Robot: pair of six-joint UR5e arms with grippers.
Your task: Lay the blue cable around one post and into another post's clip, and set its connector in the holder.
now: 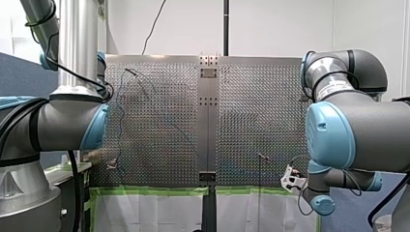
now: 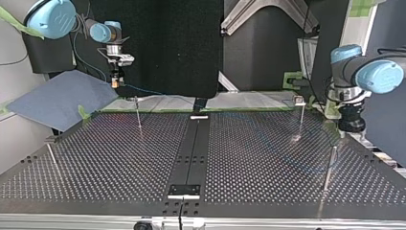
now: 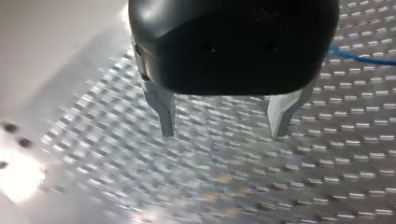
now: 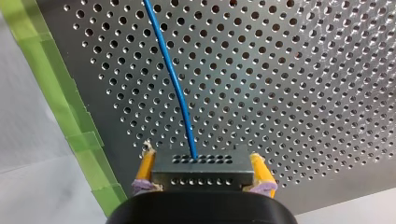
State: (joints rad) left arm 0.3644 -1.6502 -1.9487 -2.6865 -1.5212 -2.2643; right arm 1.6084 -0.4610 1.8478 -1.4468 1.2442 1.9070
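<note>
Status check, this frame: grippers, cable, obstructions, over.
Left gripper open, holding nothing, over perforated metal table. Right gripper shut on dark perforated connector block, thin blue cable trailing from it. No obstruction seen near either.

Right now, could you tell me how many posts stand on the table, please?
4 in the top view: far left post, far right post, near right post, near left post. Others may be hidden.

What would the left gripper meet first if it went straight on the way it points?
Probably the bare perforated table: the left gripper points at it, fingers open, nothing between them. The blue cable lies off to one side, out of that line.
</note>
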